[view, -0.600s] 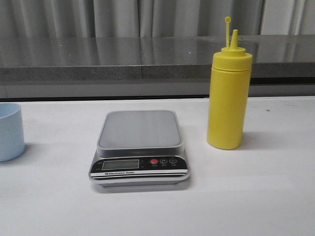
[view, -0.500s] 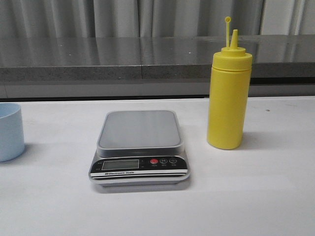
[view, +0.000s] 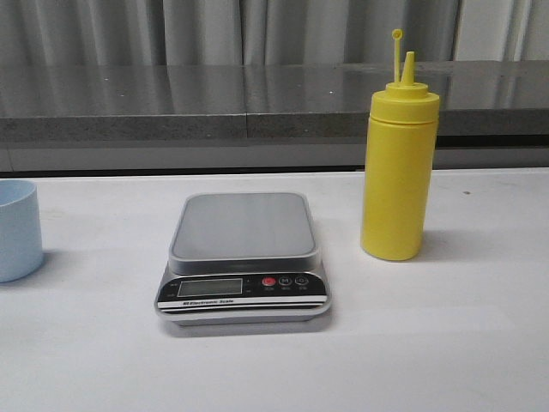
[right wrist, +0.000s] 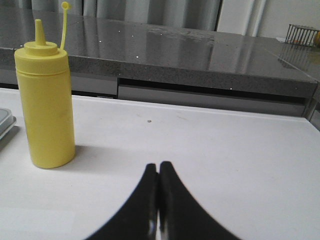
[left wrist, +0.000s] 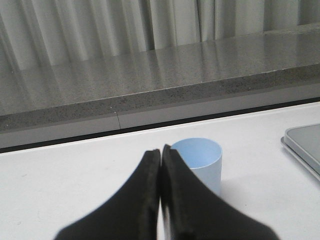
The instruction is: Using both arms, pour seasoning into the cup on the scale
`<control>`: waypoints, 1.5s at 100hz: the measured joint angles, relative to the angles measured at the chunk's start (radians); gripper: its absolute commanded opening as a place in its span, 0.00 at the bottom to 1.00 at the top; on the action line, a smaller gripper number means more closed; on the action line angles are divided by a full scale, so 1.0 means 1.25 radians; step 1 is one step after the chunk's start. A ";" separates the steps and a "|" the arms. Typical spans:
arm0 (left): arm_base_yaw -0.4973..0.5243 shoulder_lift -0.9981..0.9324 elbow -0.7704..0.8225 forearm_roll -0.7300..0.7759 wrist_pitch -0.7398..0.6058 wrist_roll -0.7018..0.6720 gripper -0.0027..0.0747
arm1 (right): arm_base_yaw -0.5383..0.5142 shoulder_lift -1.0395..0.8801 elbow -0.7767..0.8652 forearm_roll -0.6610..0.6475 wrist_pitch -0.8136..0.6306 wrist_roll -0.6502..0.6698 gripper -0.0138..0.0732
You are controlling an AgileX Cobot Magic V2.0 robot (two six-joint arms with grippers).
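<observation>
Front view: low, close to the table [view: 446, 343], facing forward toward a grey counter ledge [view: 171, 103]. Left wrist view: low over the table, facing the same ledge, sharing the cup [left wrist: 197, 162] and an edge of the scale [left wrist: 305, 145]. Right wrist view: likewise low, sharing the seasoning [right wrist: 45, 107].

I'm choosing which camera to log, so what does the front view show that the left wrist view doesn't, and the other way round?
Only the front view shows the yellow seasoning bottle and the whole scale with its display and buttons. Only the left wrist view shows the left gripper, its fingers pressed shut and empty, short of the cup. Both show the pale blue cup standing on the white table, not on the scale, and the grey counter behind.
</observation>
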 measured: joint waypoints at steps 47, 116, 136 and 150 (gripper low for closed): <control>0.000 0.000 0.000 0.000 -0.016 0.000 0.01 | 0.000 0.000 0.000 0.000 0.000 0.000 0.08; 0.000 0.621 -0.622 -0.090 0.430 -0.003 0.01 | 0.000 0.000 0.000 0.000 0.000 0.000 0.08; 0.000 0.829 -0.770 -0.095 0.493 -0.004 0.01 | 0.000 0.000 0.000 0.000 0.000 0.000 0.08; 0.000 0.933 -0.807 -0.102 0.497 -0.004 0.01 | 0.000 0.000 0.000 0.000 0.000 0.000 0.08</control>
